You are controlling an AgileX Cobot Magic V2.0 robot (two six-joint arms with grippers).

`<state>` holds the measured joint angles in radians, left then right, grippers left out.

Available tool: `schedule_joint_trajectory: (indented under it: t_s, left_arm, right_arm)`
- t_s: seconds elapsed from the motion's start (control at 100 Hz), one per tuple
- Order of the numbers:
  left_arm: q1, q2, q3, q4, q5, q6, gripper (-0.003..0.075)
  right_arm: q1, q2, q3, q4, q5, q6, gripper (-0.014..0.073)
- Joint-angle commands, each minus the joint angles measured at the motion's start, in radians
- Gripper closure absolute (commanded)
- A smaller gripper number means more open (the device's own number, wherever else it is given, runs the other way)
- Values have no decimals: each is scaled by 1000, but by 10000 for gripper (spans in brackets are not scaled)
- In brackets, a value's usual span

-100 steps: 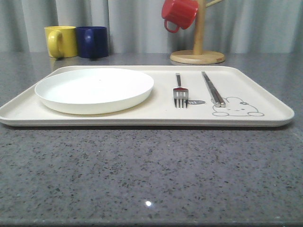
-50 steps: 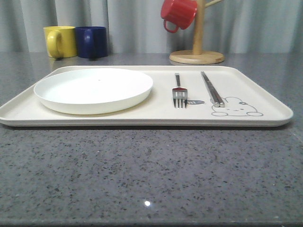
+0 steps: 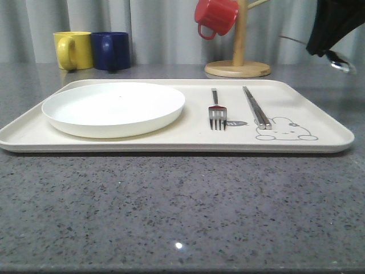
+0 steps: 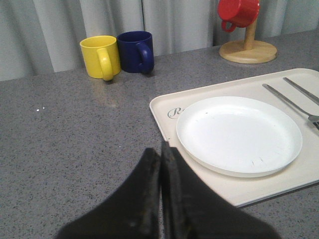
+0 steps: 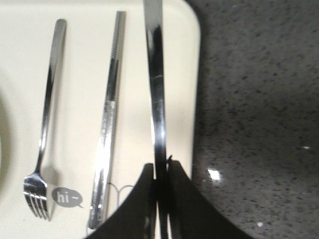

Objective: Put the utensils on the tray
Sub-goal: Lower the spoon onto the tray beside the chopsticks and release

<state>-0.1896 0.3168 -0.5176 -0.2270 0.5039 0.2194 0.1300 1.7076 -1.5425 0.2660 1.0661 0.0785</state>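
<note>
Half a second ago the front view showed no arm; now the right gripper (image 3: 333, 54) has come in at about 2 o'clock, above the table just past the tray's (image 3: 319, 145) far right corner, with a glint of metal at its lower tip. Nothing on the tray has shifted meanwhile.

Its wrist view explains the glint: the jaws are pinched shut on a long shiny handle, which I take to be the spoon (image 5: 155, 89), held over the tray's right edge, beside the chopsticks (image 5: 107, 124) and roughly parallel to them. The bowl end is not clear in any view, so spoon is a judgement.

Already on the tray: the plate (image 3: 114, 108) at its 9 o'clock side, the fork (image 3: 217, 111) just right of centre with tines toward the camera, and the chopsticks between the fork and the rabbit drawing (image 3: 284, 130), apart from the fork but touching the drawing's edge with their near ends.

The left gripper (image 4: 160, 189) hangs over bare table off the tray's near left corner, jaws pressed together on nothing.

So the job looks nearly finished: three items are placed and the spoon is the last, still in the air. What remains is lowering it onto the free strip at the tray's 3 o'clock side, clear of the chopsticks, then releasing it. The mugs (image 3: 94, 50) play no part.
</note>
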Motion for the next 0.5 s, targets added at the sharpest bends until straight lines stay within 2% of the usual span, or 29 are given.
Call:
schedule_joint_trajectory:
  t_s: [0.0, 0.19, 0.49]
  left_arm:
    - [-7, 8, -25, -11, -71, 0, 739]
    - [-7, 8, -25, -11, -71, 0, 739]
    - [-7, 8, -25, -11, -71, 0, 739]
  right_arm:
    - [26, -29, -16, 18, -44, 53, 662]
    - [88, 20, -16, 14, -61, 123, 662]
    - [89, 90, -16, -71, -85, 227, 662]
